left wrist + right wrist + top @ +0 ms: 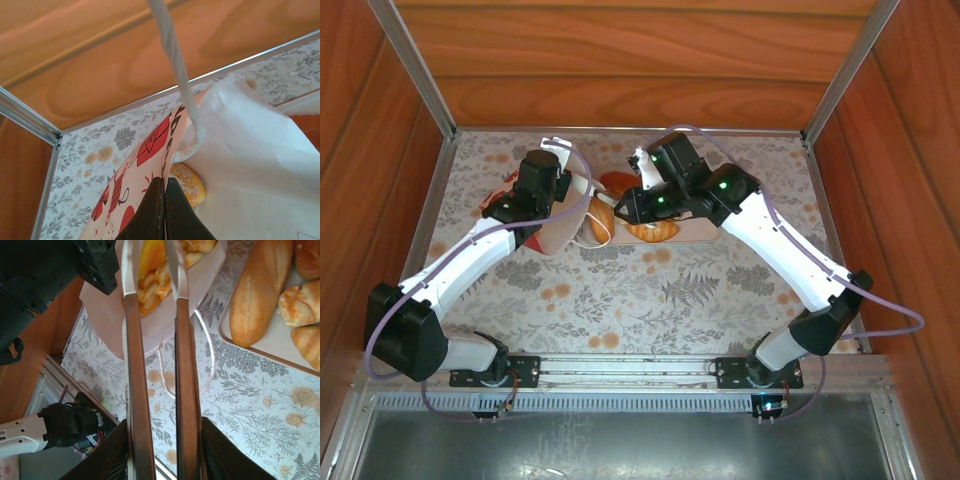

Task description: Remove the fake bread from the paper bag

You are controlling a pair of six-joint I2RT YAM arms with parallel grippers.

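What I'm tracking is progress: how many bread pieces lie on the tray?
4 on the tray: long loaf nearest the paper bag; beyond it a dark roll, a ridged roll, a golden piece. More may be hidden.

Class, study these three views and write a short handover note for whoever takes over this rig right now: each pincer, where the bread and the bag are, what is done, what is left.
Left pincer: shut on the rim of the paper bag, holding its mouth open.
Right pincer: fingers in the bag mouth, either side of a yellow pastry; whether it grips is unclear.
Done: several pieces, a long loaf among them, lie on the pale tray.
Left: lift out the yellow pastry and whatever else is inside, probably onto the tray.
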